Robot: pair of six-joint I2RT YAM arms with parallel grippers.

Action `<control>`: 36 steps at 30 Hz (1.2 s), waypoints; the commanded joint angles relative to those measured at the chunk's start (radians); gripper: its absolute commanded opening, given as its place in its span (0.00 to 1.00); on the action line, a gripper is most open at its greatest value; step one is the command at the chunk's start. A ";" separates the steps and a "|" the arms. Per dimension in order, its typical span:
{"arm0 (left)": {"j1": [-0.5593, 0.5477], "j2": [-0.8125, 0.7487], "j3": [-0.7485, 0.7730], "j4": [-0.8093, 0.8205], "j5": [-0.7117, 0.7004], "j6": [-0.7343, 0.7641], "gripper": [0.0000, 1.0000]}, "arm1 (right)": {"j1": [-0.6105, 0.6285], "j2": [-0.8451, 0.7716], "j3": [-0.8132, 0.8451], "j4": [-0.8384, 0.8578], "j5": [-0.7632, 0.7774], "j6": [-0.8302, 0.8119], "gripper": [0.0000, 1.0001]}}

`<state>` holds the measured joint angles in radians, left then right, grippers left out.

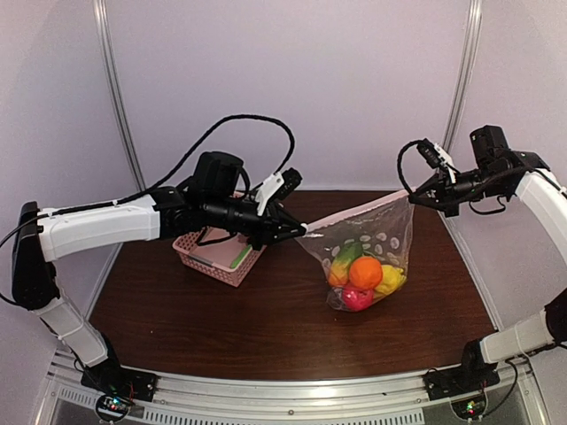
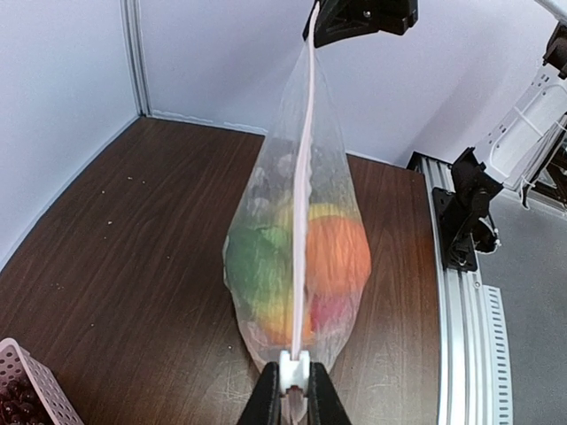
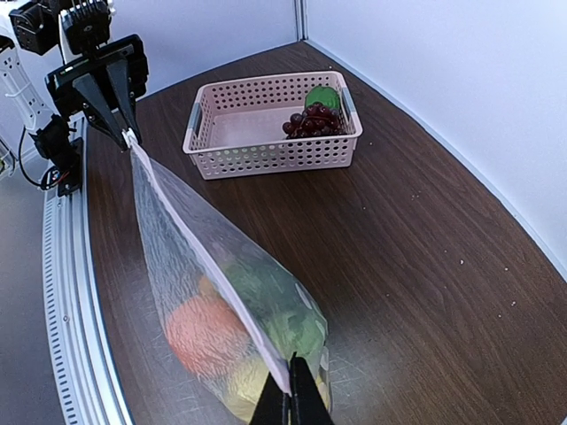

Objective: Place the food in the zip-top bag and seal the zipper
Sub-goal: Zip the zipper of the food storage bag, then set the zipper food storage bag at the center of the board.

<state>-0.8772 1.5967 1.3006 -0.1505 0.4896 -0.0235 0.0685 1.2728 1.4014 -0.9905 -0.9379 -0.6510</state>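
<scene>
The clear dotted zip-top bag [image 1: 372, 252] hangs above the table between my two grippers, its pale zipper [image 1: 354, 212] pulled taut and straight. Inside lie the food pieces: an orange [image 1: 366, 272], a green piece [image 1: 347, 254], a yellow piece [image 1: 391, 280] and a red piece [image 1: 356, 297]. My left gripper [image 1: 299, 230] is shut on the white zipper slider [image 2: 294, 372] at the bag's left end. My right gripper [image 1: 410, 198] is shut on the bag's right corner [image 3: 288, 385]. Dark purple grapes [image 3: 310, 121] and a green piece [image 3: 322, 96] lie in the pink basket [image 3: 266, 146].
The pink lattice basket [image 1: 213, 261] stands on the dark wooden table [image 1: 266, 328] at the left, under my left arm. An aluminium rail [image 1: 292, 403] runs along the near edge. White walls close the back and sides.
</scene>
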 commanded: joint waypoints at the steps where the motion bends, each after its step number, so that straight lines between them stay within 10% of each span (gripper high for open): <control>1: 0.024 -0.015 -0.018 -0.044 -0.011 0.004 0.00 | -0.033 0.005 0.011 0.066 0.019 0.004 0.00; 11: 0.030 -0.002 0.094 -0.028 -0.243 -0.084 0.78 | -0.034 0.079 0.085 0.326 0.110 0.232 0.00; 19: 0.040 -0.038 0.094 -0.076 -0.271 -0.069 0.81 | -0.031 0.104 0.102 0.413 0.023 0.258 0.00; 28: 0.068 -0.093 -0.011 -0.123 -0.349 -0.038 0.81 | 0.065 -0.200 -0.317 0.102 0.121 -0.181 0.00; 36: 0.081 -0.072 -0.012 -0.153 -0.342 -0.024 0.81 | 0.205 -0.340 -0.489 -0.070 0.364 -0.373 0.41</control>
<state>-0.8032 1.5215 1.2968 -0.2966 0.1555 -0.0669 0.2512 0.9520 0.9047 -0.9352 -0.6956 -0.8936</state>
